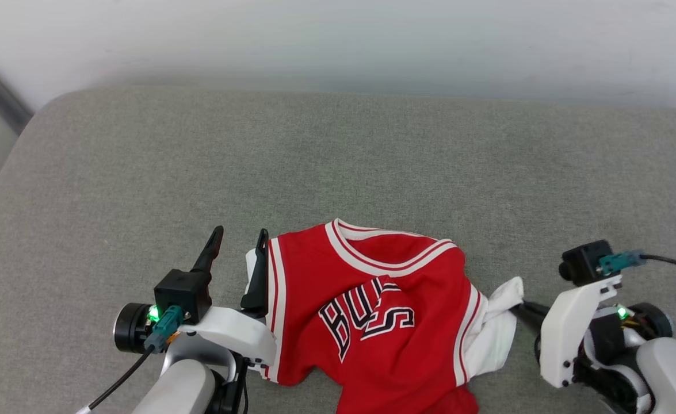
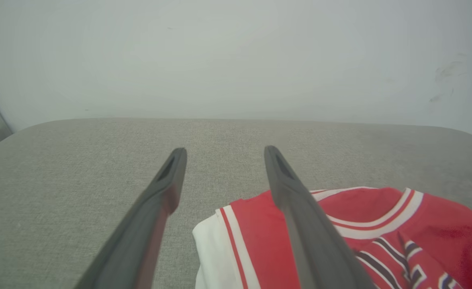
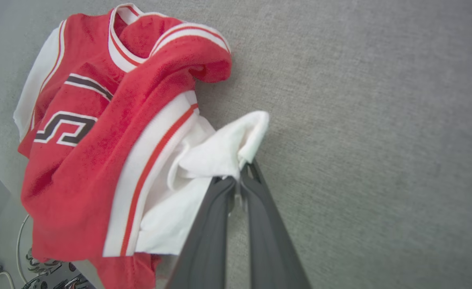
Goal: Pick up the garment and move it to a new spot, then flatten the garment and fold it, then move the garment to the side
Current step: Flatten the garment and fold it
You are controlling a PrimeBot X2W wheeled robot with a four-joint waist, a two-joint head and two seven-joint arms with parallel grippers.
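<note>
We see the red jersey (image 1: 372, 276) crumpled at the near edge of the grey fabric surface (image 1: 338, 155), collar toward the far side, between our two arms. Our right tool (image 3: 236, 180) is pressed together, pinching the white sleeve (image 3: 227, 148) on the jersey's right side. Our left tool (image 1: 241, 232) stands spread and holds nothing, one finger over the jersey's left edge.

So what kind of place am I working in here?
Probably an indoor test room rather than a home. There's a grey fabric-covered padded surface against a bare white wall, with loose cables on the floor past its edge and the jersey lying on it.
</note>
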